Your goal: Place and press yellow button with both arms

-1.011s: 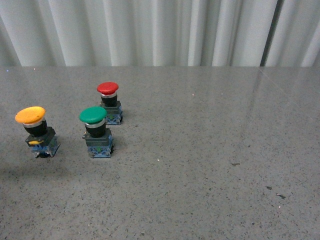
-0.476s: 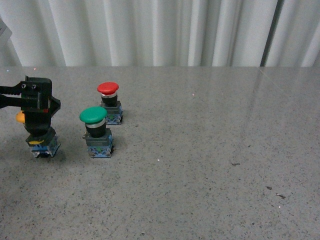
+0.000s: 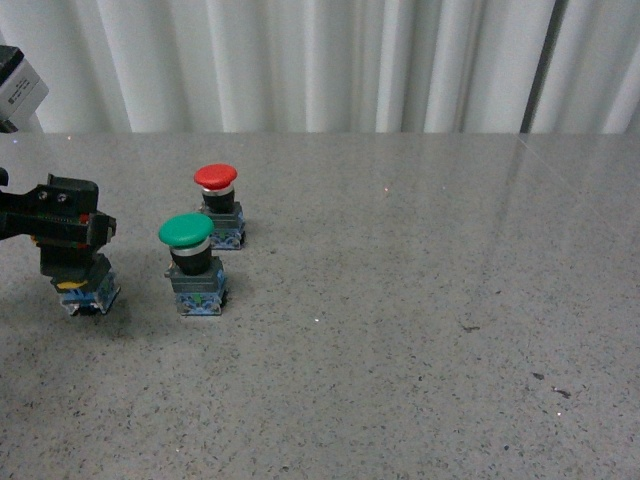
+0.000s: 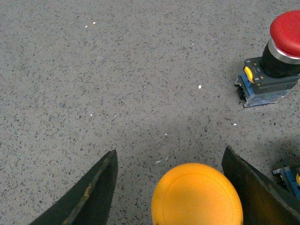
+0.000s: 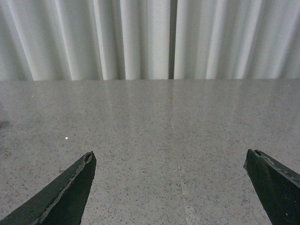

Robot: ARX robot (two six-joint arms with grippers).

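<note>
Yellow button (image 3: 86, 291) stands upright on the table (image 3: 420, 340), just to the left of the green button (image 3: 188, 232) and roughly level w/ it. In the front view only its grey-blue base and yellow tab show, since the left gripper (image 4: 169, 150) covers the cap. The left wrist view shows the cap sitting btwn the two black fingers (image 4: 89, 197). Jaws are spread apart, one either side of the cap, w/ a clear gap on one side. On the other side can't tell if the finger touches. Nothing is clamped.

Red button (image 3: 216, 178) stands just behind the green button, slightly to its right, and apart from it.

Right gripper (image 5: 169, 152) is out of the front view. Its wrist cam shows the jaws wide apart over bare table, facing the curtain (image 5: 154, 37).

Vs 0.5 s ago: the left gripper sits lower over the yellow button. A sliver of yellow cap showed beside it then and is fully hidden now. 1 s ago there was no gripper in view and the cap was plain to see. All three buttons are in the same spots
</note>
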